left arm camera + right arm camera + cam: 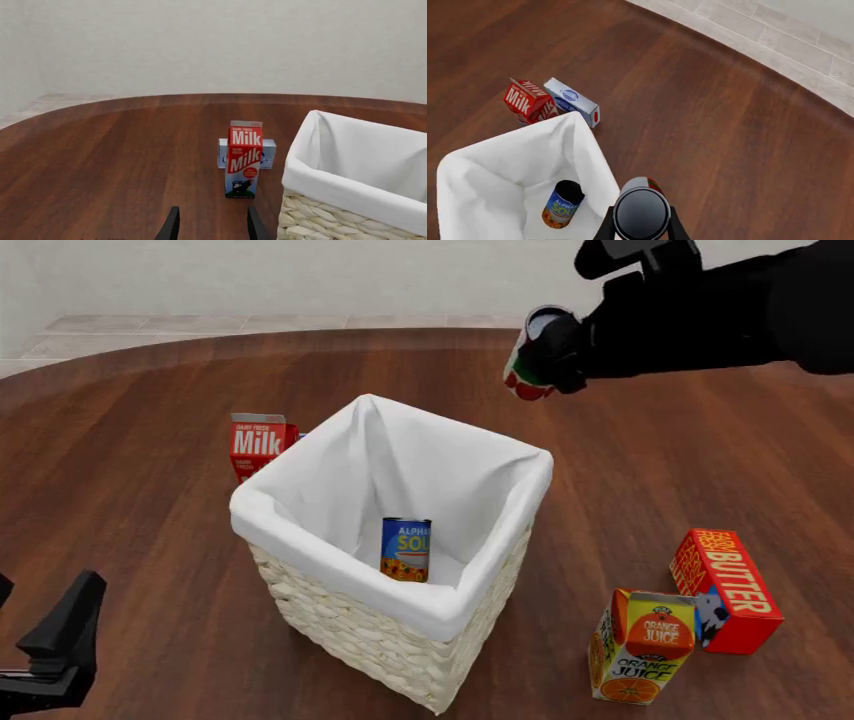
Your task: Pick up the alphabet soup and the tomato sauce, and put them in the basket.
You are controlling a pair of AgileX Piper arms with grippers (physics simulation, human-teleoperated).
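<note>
The basket (pixel 487 575) stands mid-table, tall pale wicker with a white lining (pixel 487 170). Upright on its floor is the alphabet soup (pixel 406 550), a blue can also seen from above (pixel 560 205). My right gripper (pixel 545 348) hovers above and just beyond the basket's far right corner, shut on the tomato sauce (pixel 531 368). That can's silver top (pixel 642 212) sits between the fingers in the right wrist view. My left gripper (pixel 212 227) is open and holds nothing, low at the table's near left (pixel 56 640), beside the basket (pixel 347 175).
A red milk carton (pixel 260 445) stands behind the basket's left side, with a small blue-and-white box (pixel 267 154) behind it. An orange juice carton (pixel 643 645) and a red butter box (pixel 727 590) sit at the near right.
</note>
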